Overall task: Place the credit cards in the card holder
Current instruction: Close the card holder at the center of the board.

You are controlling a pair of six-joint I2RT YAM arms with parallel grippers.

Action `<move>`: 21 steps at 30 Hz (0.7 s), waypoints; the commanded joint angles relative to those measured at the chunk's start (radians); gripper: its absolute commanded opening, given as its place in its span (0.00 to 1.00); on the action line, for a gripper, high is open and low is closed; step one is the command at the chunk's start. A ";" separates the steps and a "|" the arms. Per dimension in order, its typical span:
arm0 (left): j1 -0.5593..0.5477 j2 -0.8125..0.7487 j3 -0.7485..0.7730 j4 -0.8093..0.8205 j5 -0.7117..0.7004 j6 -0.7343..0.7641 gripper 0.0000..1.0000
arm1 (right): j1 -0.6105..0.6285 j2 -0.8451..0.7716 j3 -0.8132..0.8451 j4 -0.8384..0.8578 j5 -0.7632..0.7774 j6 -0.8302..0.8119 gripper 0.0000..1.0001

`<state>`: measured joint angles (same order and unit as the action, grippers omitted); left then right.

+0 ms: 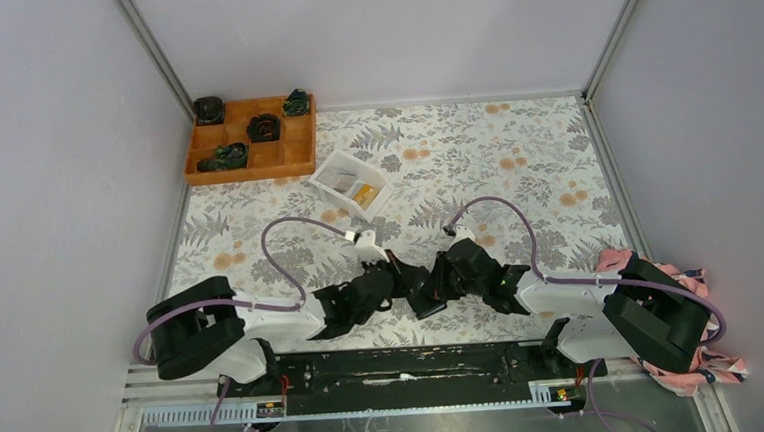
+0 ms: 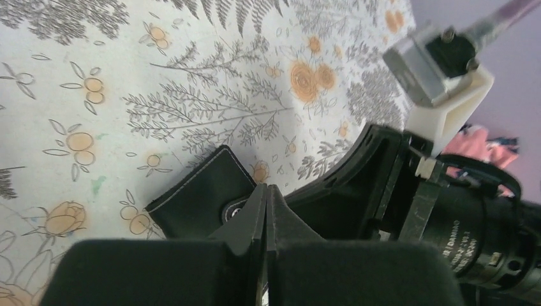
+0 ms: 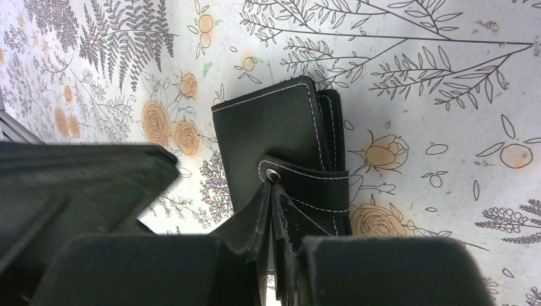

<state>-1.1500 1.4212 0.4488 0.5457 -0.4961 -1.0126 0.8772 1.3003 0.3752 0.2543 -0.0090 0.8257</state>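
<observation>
**Top view.** The flower-patterned counter [image 1: 515, 158] is closed in by grey walls [image 1: 56, 196] on the left, far and right sides. A black rail [image 1: 407, 365] runs along the near edge. The far right half of the counter is open. An orange box [image 1: 253, 139] fills the far left corner, and several of its compartments hold dark items too small to identify. Just beside it, a white tray [image 1: 351, 183] sits at an angle and holds the credit cards [image 1: 362, 193], one whitish and one orange-yellow. A pink cloth [image 1: 713, 361] is bunched at the near right corner by the right arm's base. The two arms meet at the near middle, with the left gripper [image 1: 399, 280] and right gripper [image 1: 440, 281] close together over the black card holder [image 1: 426, 301]. The card holder is well apart from the tray.

**Left wrist view.** The left gripper [image 2: 266, 191] is fully closed with nothing between its fingers. Its tip is at the snap edge of the card holder [image 2: 198, 191], which lies flat on the counter. The right arm [image 2: 408, 191] crowds the right side, and the counter to the left and beyond is open.

**Right wrist view.** The card holder [image 3: 281, 134] is folded shut. The right gripper [image 3: 273, 191] stands narrow, pinching the card holder's clasp tab [image 3: 306, 185] just below the snap. The blurred left arm [image 3: 76, 185] blocks the left side, while the counter is open to the right.
</observation>
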 commanded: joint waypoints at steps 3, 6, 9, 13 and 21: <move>-0.070 0.143 0.093 -0.086 -0.017 0.112 0.00 | 0.012 0.086 -0.043 -0.218 0.047 -0.048 0.10; -0.111 0.271 0.160 -0.125 -0.010 0.122 0.00 | 0.012 0.097 -0.046 -0.211 0.044 -0.048 0.10; -0.155 0.409 0.241 -0.286 -0.101 0.067 0.00 | 0.012 0.095 -0.048 -0.211 0.043 -0.048 0.10; -0.169 0.394 0.211 -0.274 -0.138 0.028 0.00 | 0.012 0.086 -0.050 -0.214 0.043 -0.047 0.10; -0.171 0.128 0.156 -0.240 -0.266 0.085 0.00 | 0.012 0.085 -0.046 -0.216 0.047 -0.047 0.10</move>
<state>-1.2957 1.6703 0.6411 0.3222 -0.7483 -0.9504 0.8768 1.3109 0.3820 0.2535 -0.0071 0.8261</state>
